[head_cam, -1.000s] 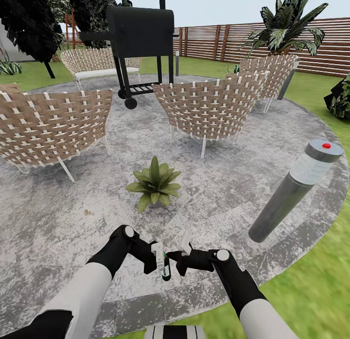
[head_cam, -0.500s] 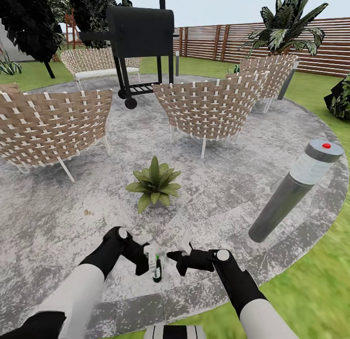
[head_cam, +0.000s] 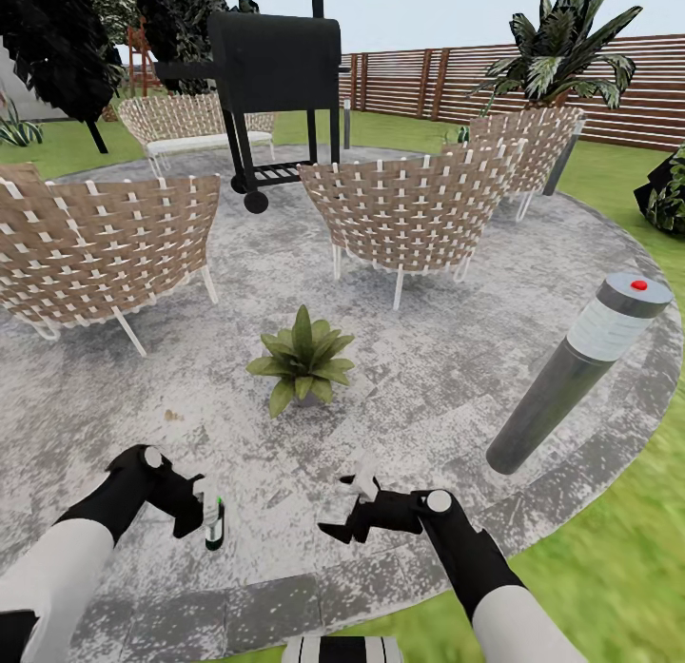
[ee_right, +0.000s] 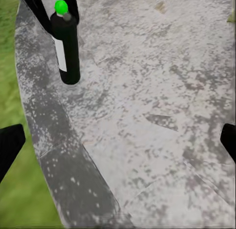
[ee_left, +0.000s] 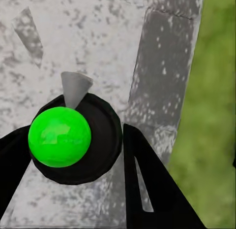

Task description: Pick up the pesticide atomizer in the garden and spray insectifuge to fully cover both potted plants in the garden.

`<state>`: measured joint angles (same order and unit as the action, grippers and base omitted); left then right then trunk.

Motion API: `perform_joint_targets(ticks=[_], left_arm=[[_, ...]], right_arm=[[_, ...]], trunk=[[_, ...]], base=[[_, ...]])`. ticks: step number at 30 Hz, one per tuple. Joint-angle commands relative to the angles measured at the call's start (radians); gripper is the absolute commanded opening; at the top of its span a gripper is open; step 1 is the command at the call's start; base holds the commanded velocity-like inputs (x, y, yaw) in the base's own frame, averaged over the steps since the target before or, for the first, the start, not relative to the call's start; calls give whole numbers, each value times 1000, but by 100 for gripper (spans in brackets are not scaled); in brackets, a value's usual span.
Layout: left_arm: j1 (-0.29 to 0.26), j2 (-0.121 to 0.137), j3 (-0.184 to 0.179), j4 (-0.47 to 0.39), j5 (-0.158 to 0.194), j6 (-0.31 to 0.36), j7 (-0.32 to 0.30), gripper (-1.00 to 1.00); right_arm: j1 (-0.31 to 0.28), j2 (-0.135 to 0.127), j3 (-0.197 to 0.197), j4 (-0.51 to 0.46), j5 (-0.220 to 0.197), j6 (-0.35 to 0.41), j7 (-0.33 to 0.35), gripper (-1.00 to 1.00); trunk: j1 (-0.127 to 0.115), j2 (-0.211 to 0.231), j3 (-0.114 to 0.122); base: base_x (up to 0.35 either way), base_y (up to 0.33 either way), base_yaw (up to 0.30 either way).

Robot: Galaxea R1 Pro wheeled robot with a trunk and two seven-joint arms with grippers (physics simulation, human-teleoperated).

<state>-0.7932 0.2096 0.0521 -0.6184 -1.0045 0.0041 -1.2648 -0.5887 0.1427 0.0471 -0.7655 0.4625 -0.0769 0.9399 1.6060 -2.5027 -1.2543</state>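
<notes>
Potted plant [head_cam: 303,360] mid-patio [head_cam: 428,397], chairs [head_cam: 411,216] behind, bollard [head_cam: 571,373] right, pesticide atomizer [head_cam: 215,527] near-left.

Round grey mottled patio [head_cam: 457,397] carried woven chairs [head_cam: 419,211] and a black grill [head_cam: 276,73]; a bollard light [head_cam: 571,368] stood at its edge; slatted fence [head_cam: 419,78] bounded lawn [head_cam: 618,539]

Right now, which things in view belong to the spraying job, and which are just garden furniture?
Job:
- pesticide atomizer, held in the left gripper
- potted plant on the stone patio

Just there:
- wicker chairs
- black grill
- bollard light
- palm
- wooden fence
</notes>
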Motion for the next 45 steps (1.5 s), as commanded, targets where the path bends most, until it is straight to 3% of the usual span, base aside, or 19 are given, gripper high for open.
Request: perform_joint_targets(ticks=[1,3,6,7,9,10,12,14,17,20,23,25,27,28,30,32,34,36,45], left_arm=[[0,3,32,-4,-4,4,0,-100],[-1,0,98,-7,-4,7,4,-100],[-1,-6,238,-9,-4,10,35,-100],[-1,-9,288,-9,-3,13,61,-100],[-2,-19,340,-10,-2,27,92,-100],[-2,-29,374,-11,2,53,108,-100],[-5,-41,418,-12,26,117,126,-100],[-10,-46,435,-12,61,184,133,-100],[-14,-54,439,-12,94,290,134,-100],[-17,-75,433,-12,97,406,133,-100],[-20,-91,419,-13,91,521,133,-100],[-24,-95,378,-23,89,607,133,-100],[-26,-95,290,-54,88,665,129,-100],[-23,-95,221,-72,86,688,128,-100],[-22,-94,125,-102,87,754,125,-100],[-25,-92,85,-127,88,833,124,-100],[-30,-93,64,-156,90,909,123,-100],[-33,-97,49,-184,92,943,122,-100],[-37,-119,0,-213,90,980,12,-100]], right_arm=[[0,-6,-5,14,11,-9,-2,100],[0,-26,-7,40,10,-10,-18,100],[0,-74,-8,95,9,-12,-152,100],[1,-89,-9,139,7,-13,-243,100],[1,-98,-9,211,5,-14,-382,100],[1,-101,-9,269,4,-16,-496,100],[1,-101,-9,365,0,-32,-687,100],[1,-98,-8,455,-3,-87,-843,100],[1,-95,-8,571,-5,-179,-988,100],[2,-96,-16,653,-35,-215,-1067,100],[3,-102,-27,681,-148,-222,-1095,100],[4,-110,-29,686,-197,-223,-1100,100],[5,-124,-30,688,-214,-225,-1101,100],[5,-131,-30,688,-219,-225,-1101,100],[6,-140,-30,689,-223,-226,-1101,100],[6,-155,-30,689,-224,-227,-1100,100],[6,-175,-30,689,-225,-226,-1100,100],[7,-188,-30,690,-225,-225,-1100,100],[22,-197,-30,724,-225,-226,-1104,100]], trunk=[[0,0,-1],[0,0,-1],[0,0,-1],[0,0,-1],[0,0,-1],[0,0,-1],[0,0,-1],[0,0,-1],[0,0,-1],[0,0,-1],[0,0,-1],[0,0,-1],[0,0,-1],[0,0,-1],[0,0,-1],[0,0,-1],[0,0,-1],[0,0,-1],[0,0,-1]], base=[[0,0,0],[0,0,0],[0,0,0],[0,0,0],[0,0,0],[0,0,0],[0,0,0],[0,0,0],[0,0,0],[0,0,0],[0,0,0],[0,0,0],[0,0,0],[0,0,0],[0,0,0],[0,0,0],[0,0,0],[0,0,0],[233,-109,0]])
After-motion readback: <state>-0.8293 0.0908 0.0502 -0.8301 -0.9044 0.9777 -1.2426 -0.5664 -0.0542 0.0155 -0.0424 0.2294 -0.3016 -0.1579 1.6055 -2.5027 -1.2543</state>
